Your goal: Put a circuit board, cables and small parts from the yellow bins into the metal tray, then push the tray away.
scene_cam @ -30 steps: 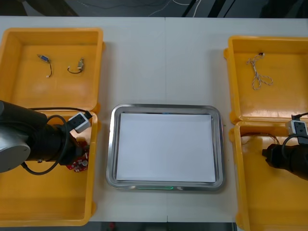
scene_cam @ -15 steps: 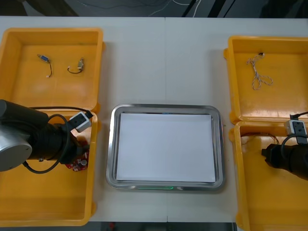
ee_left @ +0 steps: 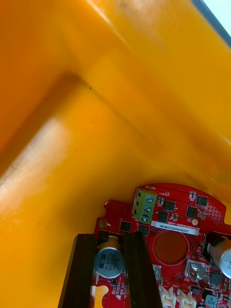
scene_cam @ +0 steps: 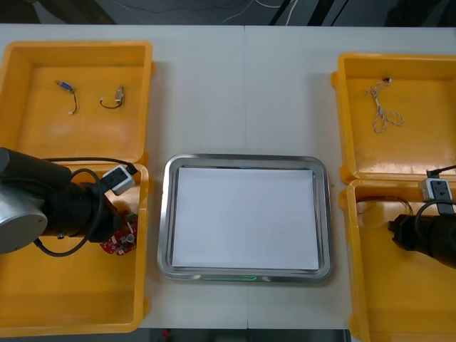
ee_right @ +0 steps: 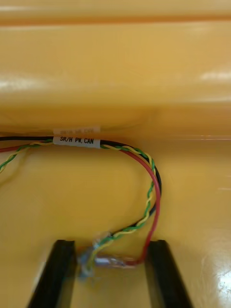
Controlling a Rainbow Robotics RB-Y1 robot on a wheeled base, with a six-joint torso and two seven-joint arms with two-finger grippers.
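A round red circuit board [ee_left: 173, 240] lies in the near left yellow bin [scene_cam: 64, 299], close to the wall beside the tray. My left gripper [ee_left: 109, 269] is shut on the board, its fingers pinching a silver capacitor at the board's edge. In the front view that gripper [scene_cam: 117, 231] sits over the board [scene_cam: 125, 242]. In the near right yellow bin [scene_cam: 399, 299], my right gripper [ee_right: 111, 274] is open, its fingers on either side of the taped end of a red, black and yellow-green cable [ee_right: 151, 183].
The metal tray [scene_cam: 165, 214], white inside, sits between the bins. The far left bin [scene_cam: 78, 135] holds two small cable pieces [scene_cam: 65, 89]. The far right bin [scene_cam: 420, 149] holds a thin pale twisted cable [scene_cam: 385, 114].
My left gripper's fingers have closed on the circuit board, which shifted slightly toward the tray. My right gripper's fingers have drawn in somewhat around the cable end.
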